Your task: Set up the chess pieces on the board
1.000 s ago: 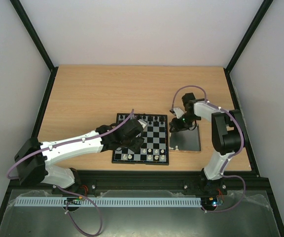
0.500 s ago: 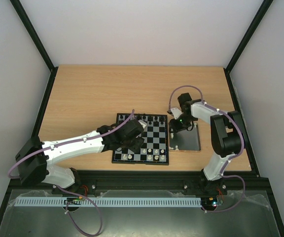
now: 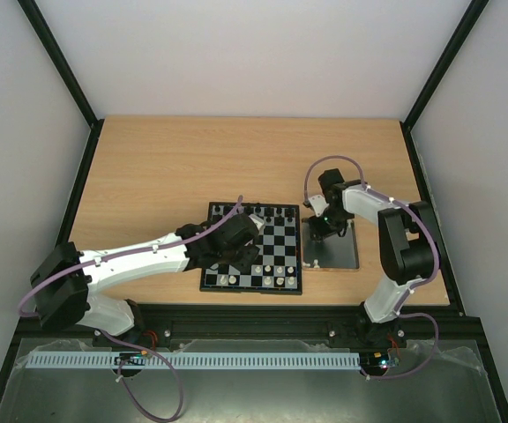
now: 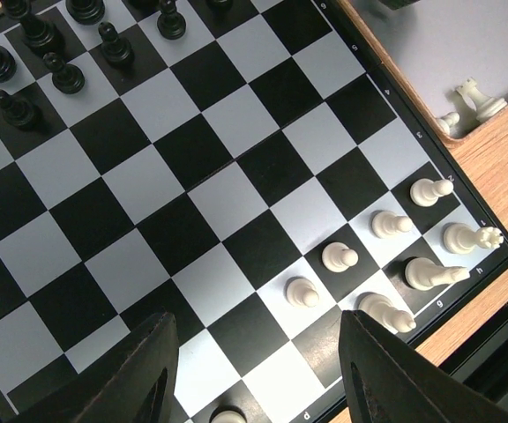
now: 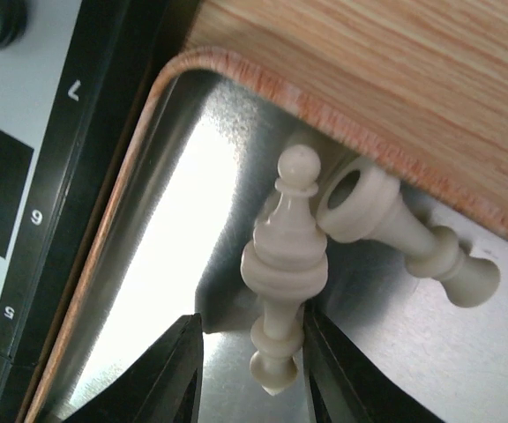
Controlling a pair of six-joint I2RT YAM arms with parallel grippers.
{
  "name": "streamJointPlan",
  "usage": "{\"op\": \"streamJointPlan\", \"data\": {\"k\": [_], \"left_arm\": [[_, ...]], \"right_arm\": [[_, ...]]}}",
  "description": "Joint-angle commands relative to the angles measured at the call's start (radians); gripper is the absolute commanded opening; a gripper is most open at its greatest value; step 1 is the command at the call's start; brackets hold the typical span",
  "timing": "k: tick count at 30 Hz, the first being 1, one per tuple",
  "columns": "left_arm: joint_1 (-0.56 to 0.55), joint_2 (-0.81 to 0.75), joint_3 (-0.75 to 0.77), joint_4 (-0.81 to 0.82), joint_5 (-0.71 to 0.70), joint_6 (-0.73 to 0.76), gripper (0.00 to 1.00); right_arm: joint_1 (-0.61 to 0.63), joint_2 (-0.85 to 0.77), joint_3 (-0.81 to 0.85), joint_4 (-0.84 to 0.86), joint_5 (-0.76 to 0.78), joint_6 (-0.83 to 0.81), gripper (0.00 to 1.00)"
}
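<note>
**Top external.** The small square chessboard of black and pale grey squares [image 3: 276, 242] lies with a shiny rectangular metal tray [image 3: 338, 256] just beside its right edge. The left gripper [image 3: 236, 245] hangs over the chessboard's left half. The right gripper [image 3: 317, 226] is low over the tray, near the chessboard's far right corner. Jaw positions are not legible here.

**Left wrist.** Tiny cream-white chess pieces [image 4: 389, 224] stand in two rows at the chessboard's near right corner, and tiny black chess figures [image 4: 64, 75] stand along its far side. The left gripper's [image 4: 258, 352] jaws are spread wide and hold nothing.

**Right wrist.** The right gripper's [image 5: 252, 352] jaws straddle a slender cream-white piece with a ball top [image 5: 285, 264], with a gap showing on one side, so it is not clamped. A second cream-white piece lying on its side [image 5: 413, 242] touches it.

**Assessment.** The piece is probably light, rigid and smooth, and likely to roll or squirt out on the polished metal. Grip it squarely across the broad collar, avoiding the neighbour.
</note>
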Motion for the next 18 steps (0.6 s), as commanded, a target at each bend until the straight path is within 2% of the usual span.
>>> {"op": "streamJointPlan", "data": {"k": [1,6,13,18], "left_arm": [[0.006,0.011,-0.019,0.006,-0.015,0.004,0.54],[0.006,0.013,-0.02,0.009,-0.015,0.004,0.54],[0.007,0.023,-0.016,0.016,-0.01,0.008,0.54],[0.006,0.027,-0.014,0.015,-0.009,0.009,0.54]], "right_arm": [[0.002,0.0,-0.062,-0.062,0.033,-0.028,0.32],[0.002,-0.013,-0.095,-0.045,0.079,-0.02,0.34],[0.002,-0.027,-0.118,-0.013,0.108,-0.024,0.28],[0.002,0.002,-0.101,0.009,0.092,-0.02,0.28]]}}
